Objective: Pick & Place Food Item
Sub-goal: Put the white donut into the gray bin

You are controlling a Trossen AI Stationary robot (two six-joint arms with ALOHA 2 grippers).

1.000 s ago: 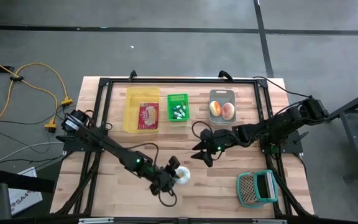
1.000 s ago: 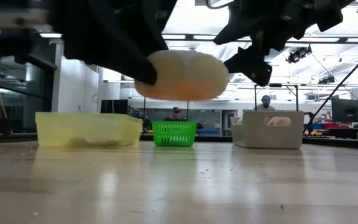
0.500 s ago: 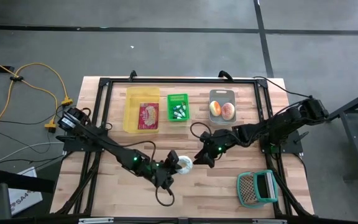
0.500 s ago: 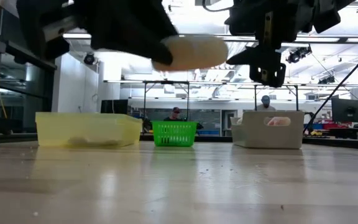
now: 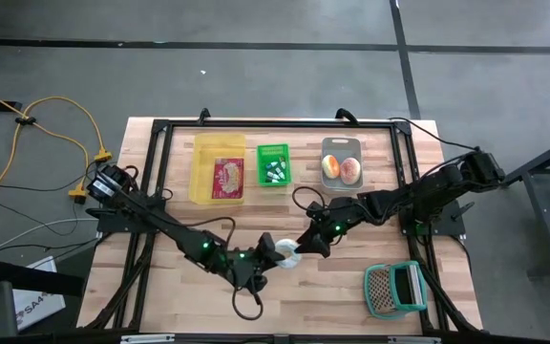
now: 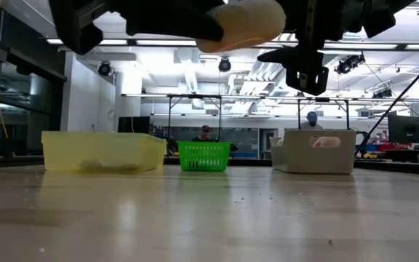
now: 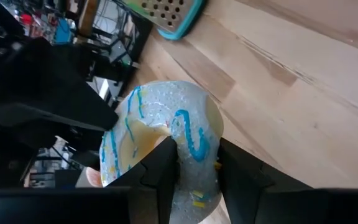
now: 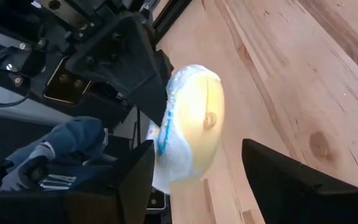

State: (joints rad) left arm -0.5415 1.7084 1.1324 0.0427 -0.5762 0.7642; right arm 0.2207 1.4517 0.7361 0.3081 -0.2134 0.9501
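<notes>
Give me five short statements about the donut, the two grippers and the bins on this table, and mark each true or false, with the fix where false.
1. The left gripper holds the iced donut clear of the table. True.
2. The right gripper is shut on the donut. False: its fingers stand open on either side of the donut.
3. The green basket stands between the yellow bin and the grey bin. True.
4. The grey bin is empty. False: it holds two round orange-pink food items.
5. The teal-rimmed grater lies in the yellow bin. False: it lies on the table near the right front corner.
</notes>
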